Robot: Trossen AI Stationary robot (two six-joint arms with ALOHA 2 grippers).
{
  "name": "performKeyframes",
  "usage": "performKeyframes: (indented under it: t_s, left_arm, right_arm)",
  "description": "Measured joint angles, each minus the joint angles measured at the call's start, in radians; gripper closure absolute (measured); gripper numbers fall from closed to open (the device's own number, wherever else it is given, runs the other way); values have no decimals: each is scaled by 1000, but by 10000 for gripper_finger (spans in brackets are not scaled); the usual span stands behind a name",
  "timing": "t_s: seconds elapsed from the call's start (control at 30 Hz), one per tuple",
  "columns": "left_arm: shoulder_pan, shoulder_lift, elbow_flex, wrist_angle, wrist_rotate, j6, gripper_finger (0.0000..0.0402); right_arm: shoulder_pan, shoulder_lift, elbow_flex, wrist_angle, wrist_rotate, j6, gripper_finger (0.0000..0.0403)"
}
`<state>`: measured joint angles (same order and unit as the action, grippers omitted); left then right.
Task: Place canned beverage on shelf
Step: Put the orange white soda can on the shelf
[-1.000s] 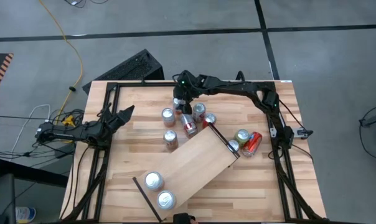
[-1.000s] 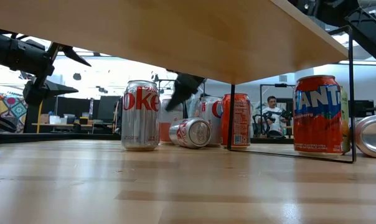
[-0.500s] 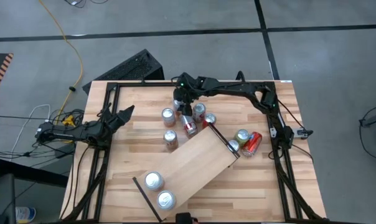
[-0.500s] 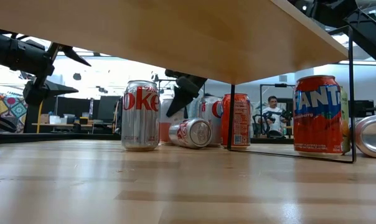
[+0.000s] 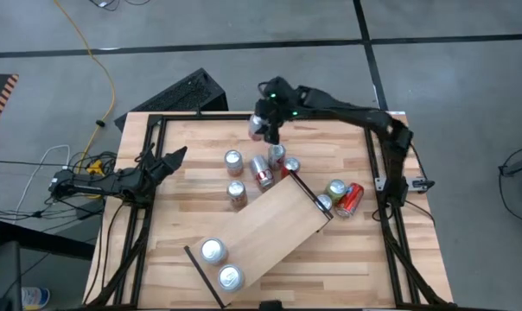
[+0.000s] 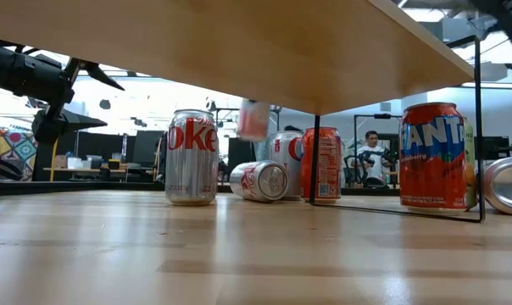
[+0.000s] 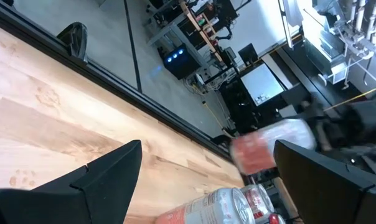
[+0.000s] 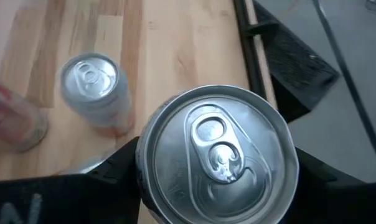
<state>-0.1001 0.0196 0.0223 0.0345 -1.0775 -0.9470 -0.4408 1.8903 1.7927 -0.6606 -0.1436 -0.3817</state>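
Observation:
My right gripper (image 5: 263,128) is shut on a silver and red canned beverage (image 5: 258,126), held in the air over the far middle of the table. The can shows blurred in the low view (image 6: 253,120) and top-on in the right wrist view (image 8: 218,155). The shelf (image 5: 265,226), a pale board, stands slantwise in the near middle on thin black end frames, with two silver cans (image 5: 212,250) (image 5: 231,277) on its near left end. My left gripper (image 5: 176,157) waits open at the table's left edge. My right gripper pinches the can's side wall just below the top rim (image 8: 152,198) between its two fingers (image 8: 107,180), one on either side. The fingers slant down from the far right. The can stays upright, top up, lifted clear of the table.
Several cans stand or lie between the gripper and the shelf's far end: one upright (image 5: 233,159), one lying (image 5: 261,171), others (image 5: 276,154) (image 5: 237,192). More cans (image 5: 335,189) and a red one lying (image 5: 350,199) sit right of the shelf. A black frame borders the table.
My right gripper has taken hold of a can that stood at the far side of the can cluster. It has lifted the can clear of the table and carried it up and a little toward the far edge. The other cans have stayed in place.

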Motion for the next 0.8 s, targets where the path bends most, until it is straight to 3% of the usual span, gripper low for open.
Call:
performKeyframes:
  t_s: [0.33,0.63,0.8]
  left_arm:
    - [0,0,0,-1,8,3,51]
    - [0,0,0,-3,112,4,51]
    - [0,0,0,1,180,4,51]
  right_arm:
    - [218,-214,2,-84,-1,82,140]
    - [485,-233,1,-92,146,243,140]
    - [603,-233,1,-80,309,375,140]
